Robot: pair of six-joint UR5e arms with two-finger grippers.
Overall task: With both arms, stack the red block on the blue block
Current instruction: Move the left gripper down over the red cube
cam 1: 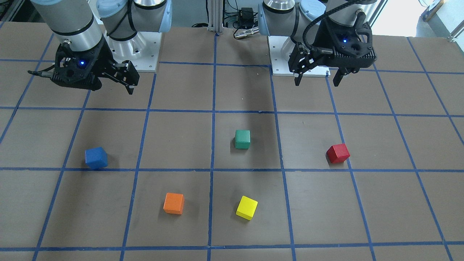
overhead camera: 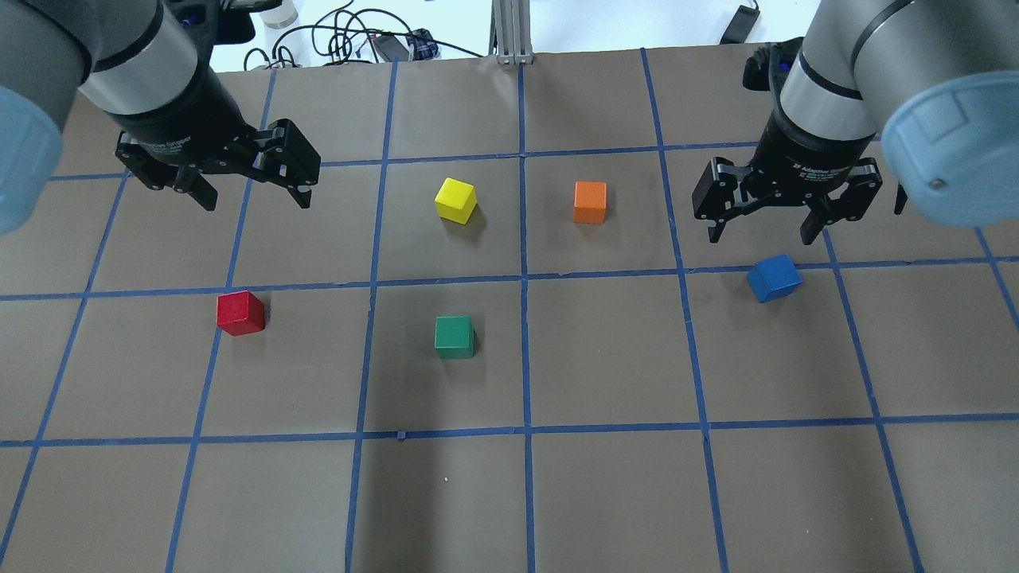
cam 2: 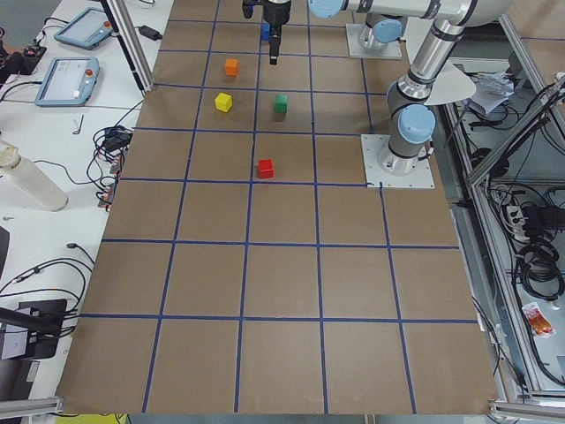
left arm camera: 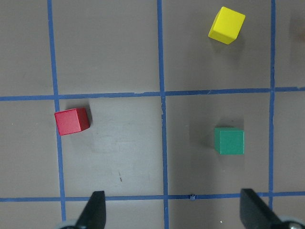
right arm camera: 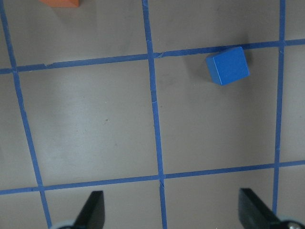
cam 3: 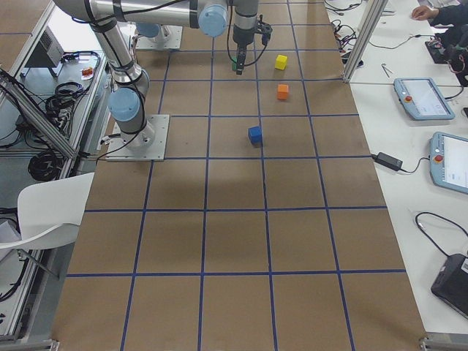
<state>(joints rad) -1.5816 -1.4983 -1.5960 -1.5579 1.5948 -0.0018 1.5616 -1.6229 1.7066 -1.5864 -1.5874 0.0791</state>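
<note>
Two grippers hang above the table (overhead camera: 605, 477), both spread wide and holding nothing. The left gripper (overhead camera: 256, 199) is well clear of the red block (overhead camera: 240, 312), which rests on the brown surface. In the left wrist view the block lies beyond the fingertips (left arm camera: 95, 210), off toward the left-hand finger rather than in line with the gap. The green block (overhead camera: 454, 337) sits ahead of the other finger, and the yellow block (overhead camera: 456, 200) lies farther out on that same side. The right gripper (overhead camera: 761, 235) is just as wide open, with the blue block (overhead camera: 774, 278) near it but untouched. In the right wrist view this block lies past the fingertips, toward the right-hand finger and against a blue tape line (right arm camera: 181, 53). The orange block (overhead camera: 590, 202) lies well off to that gripper's other side.
</note>
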